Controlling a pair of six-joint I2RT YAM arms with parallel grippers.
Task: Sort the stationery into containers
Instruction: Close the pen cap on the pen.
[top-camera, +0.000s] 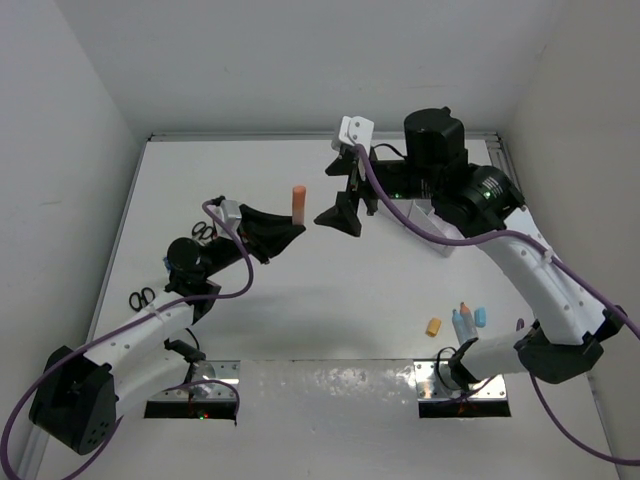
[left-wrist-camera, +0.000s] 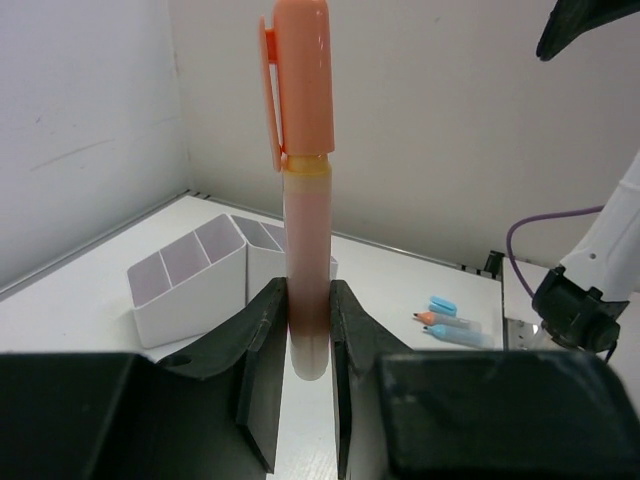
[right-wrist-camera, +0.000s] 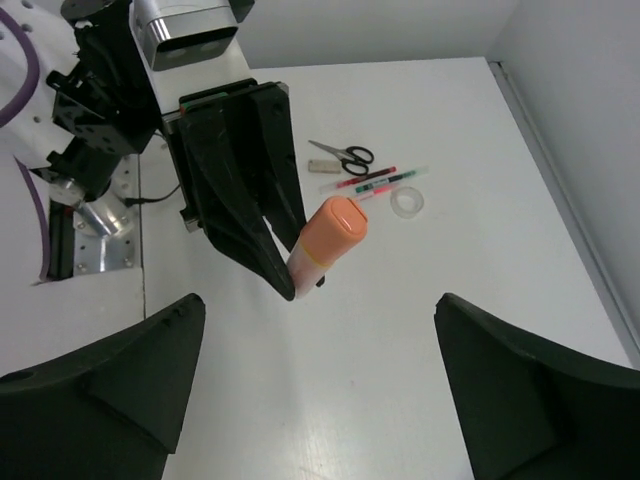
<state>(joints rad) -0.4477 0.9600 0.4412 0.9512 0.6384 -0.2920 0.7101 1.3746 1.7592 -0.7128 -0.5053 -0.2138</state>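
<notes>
Pinching the orange capped highlighter (left-wrist-camera: 305, 150) upright by its lower end above the bench (top-camera: 300, 320), the left hand (left-wrist-camera: 307, 322) was nearly closed, and the empty, wide-open right hand (right-wrist-camera: 318, 305) beside it probably needed to grip its upper end squarely before any release.

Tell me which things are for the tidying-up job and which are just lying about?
For the job: orange marker in the left claw, white organiser, scissors, red pens, tape ring, eraser, blue stationery bits.
Just there: purple cable, metal base plates.
</notes>
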